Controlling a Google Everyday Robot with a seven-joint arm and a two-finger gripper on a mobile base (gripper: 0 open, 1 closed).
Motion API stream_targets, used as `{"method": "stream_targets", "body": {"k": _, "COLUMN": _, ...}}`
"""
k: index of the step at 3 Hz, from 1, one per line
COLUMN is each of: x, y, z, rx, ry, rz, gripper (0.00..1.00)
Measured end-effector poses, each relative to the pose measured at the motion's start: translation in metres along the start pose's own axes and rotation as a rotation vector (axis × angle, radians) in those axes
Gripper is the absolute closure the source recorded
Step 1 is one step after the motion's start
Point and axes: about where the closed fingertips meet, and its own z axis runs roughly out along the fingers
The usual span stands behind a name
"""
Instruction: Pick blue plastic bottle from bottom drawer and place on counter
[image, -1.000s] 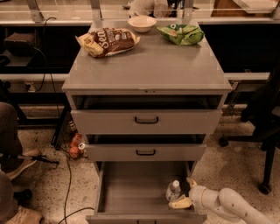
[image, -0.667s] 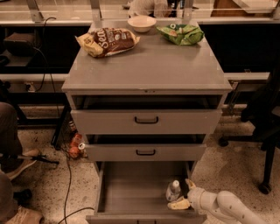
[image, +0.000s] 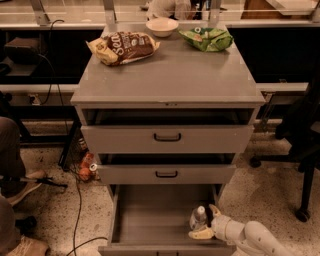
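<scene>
Gripper (image: 206, 222) sits low inside the open bottom drawer (image: 150, 212), fingers apart. The bottle (image: 198, 218) stands upright between its tips, apparently lined up for clamping. The counter (image: 170, 75) is well above.

The gripper (image: 204, 222), in the lower right of the frame inside the open bottom drawer (image: 150, 212), has crept a little to the left over the last second, and its arm (image: 252, 236) has followed. Its spread fingers now reach further around the bottle (image: 198, 216), one behind it and one in front.
</scene>
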Motion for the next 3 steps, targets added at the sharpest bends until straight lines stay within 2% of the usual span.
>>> {"method": "stream_targets", "body": {"k": 1, "x": -0.0004, "y": 0.0007, "z": 0.0078, "rx": -0.009, "ry": -0.029, "rz": 0.001, "gripper": 0.02}}
{"method": "stream_targets", "body": {"k": 3, "x": -0.0008, "y": 0.0035, "z": 0.0176, "rx": -0.038, "ry": -0.062, "rz": 0.010, "gripper": 0.49}}
